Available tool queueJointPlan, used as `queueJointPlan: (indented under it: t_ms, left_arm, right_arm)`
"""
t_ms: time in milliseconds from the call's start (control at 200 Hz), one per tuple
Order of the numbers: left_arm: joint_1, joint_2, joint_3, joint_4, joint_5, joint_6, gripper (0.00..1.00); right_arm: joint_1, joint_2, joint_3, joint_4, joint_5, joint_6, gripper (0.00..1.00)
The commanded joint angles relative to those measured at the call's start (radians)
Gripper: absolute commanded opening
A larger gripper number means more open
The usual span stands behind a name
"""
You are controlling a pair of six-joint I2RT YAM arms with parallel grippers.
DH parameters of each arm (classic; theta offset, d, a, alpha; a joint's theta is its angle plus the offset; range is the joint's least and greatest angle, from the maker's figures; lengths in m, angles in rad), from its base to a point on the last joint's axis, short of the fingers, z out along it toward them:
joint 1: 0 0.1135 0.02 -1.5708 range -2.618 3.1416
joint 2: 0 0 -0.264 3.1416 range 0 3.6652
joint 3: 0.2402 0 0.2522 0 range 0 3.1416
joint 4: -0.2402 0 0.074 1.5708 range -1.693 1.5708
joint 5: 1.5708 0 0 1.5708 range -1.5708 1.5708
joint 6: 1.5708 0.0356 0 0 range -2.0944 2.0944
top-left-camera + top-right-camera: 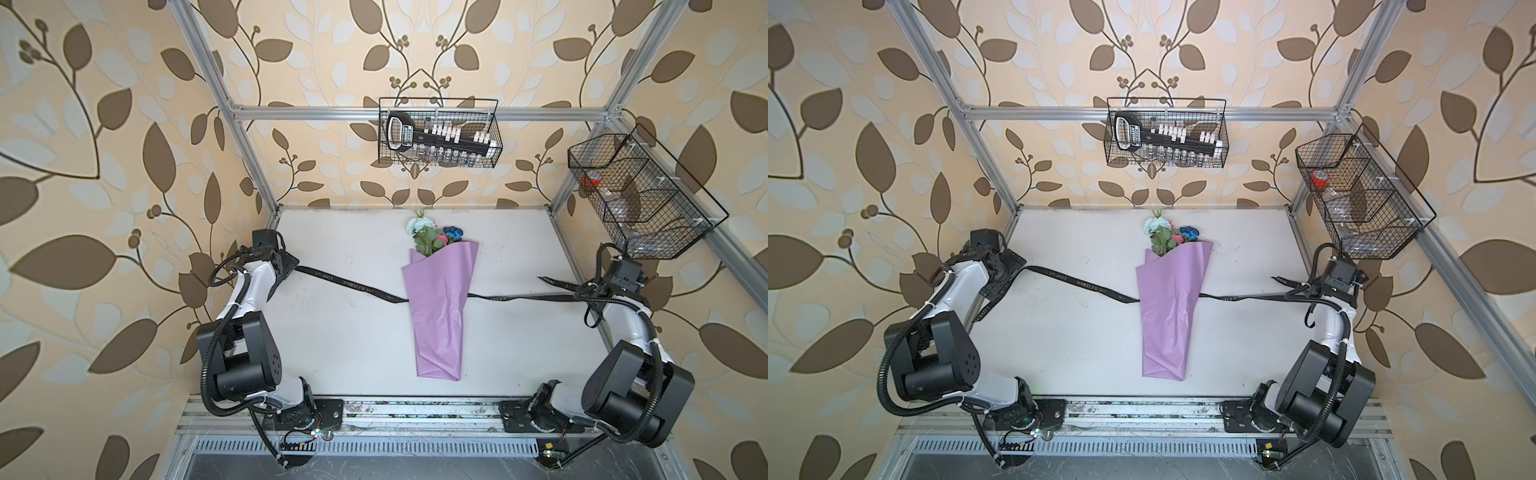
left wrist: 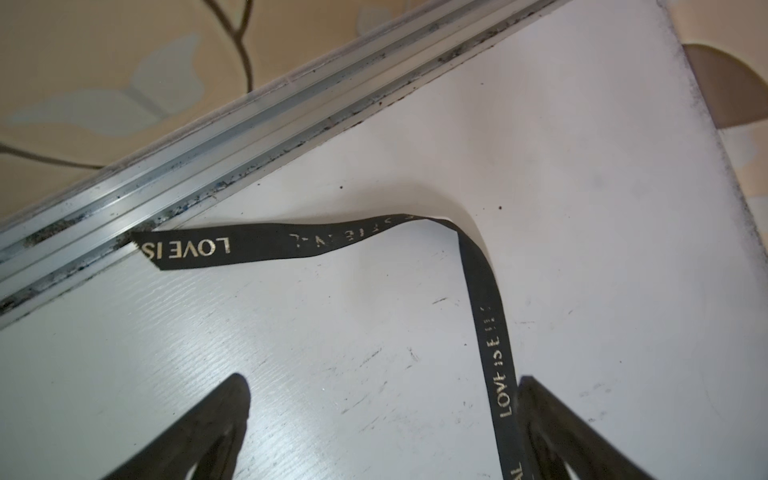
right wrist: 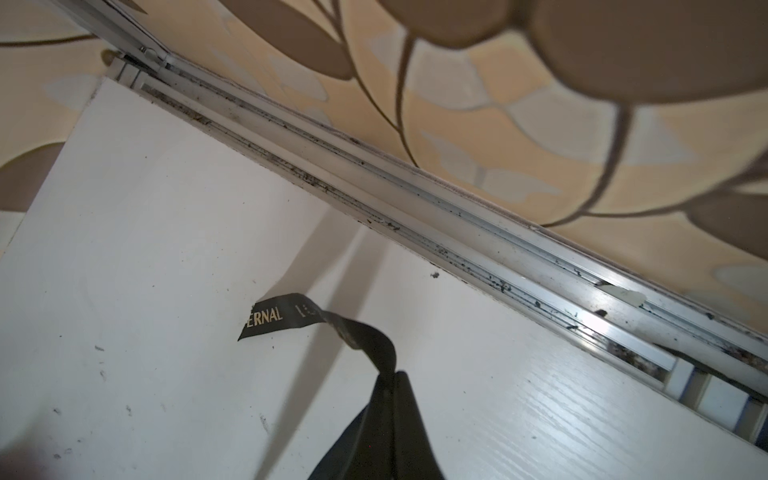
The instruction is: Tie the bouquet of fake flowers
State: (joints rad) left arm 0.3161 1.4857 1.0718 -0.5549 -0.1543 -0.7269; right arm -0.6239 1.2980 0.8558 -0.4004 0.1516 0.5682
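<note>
1 bouquet of fake flowers (image 1: pixel 439 316) — lilac wrap, flat at centre of counter (image 1: pixel 332 340), stem end nearest, blooms farthest. 1 black ribbon (image 1: pixel 353 286) passing under the wrap. Left fingers (image 2: pixel 226 419) spread wide, ribbon beside 1 tip, ungripped. Right fingers (image 3: pixel 386 424) — clamped on ribbon near its end.

Both top views look steeply down from high above the scuffed white tabletop (image 1: pixel 353 332), sharing its whole surface. Each wrist camera sits close over that tabletop, facing its outer edge, and both catch the black lettered ribbon (image 2: pixel 484 299).
</note>
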Motion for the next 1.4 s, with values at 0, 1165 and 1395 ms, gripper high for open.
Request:
queueJointPlan:
  t_ms: [0, 1165, 1395]
  left_arm:
    - [0.048, -0.031, -0.068, 0.062, 0.042, -0.191, 0.99]
    - [0.084, 0.555, 0.332, -0.181, -0.015, -0.741, 0.65]
    - [0.086, 0.562, 0.297, -0.159, 0.002, -0.754, 0.31]
  right_arm:
    - [-0.054, -0.003, 0.083, 0.078, -0.034, 0.024, 0.00]
    - [-0.068, 0.043, 0.069, 0.118, -0.138, 0.020, 0.00]
    - [-0.068, 0.043, 0.069, 0.123, -0.129, 0.021, 0.00]
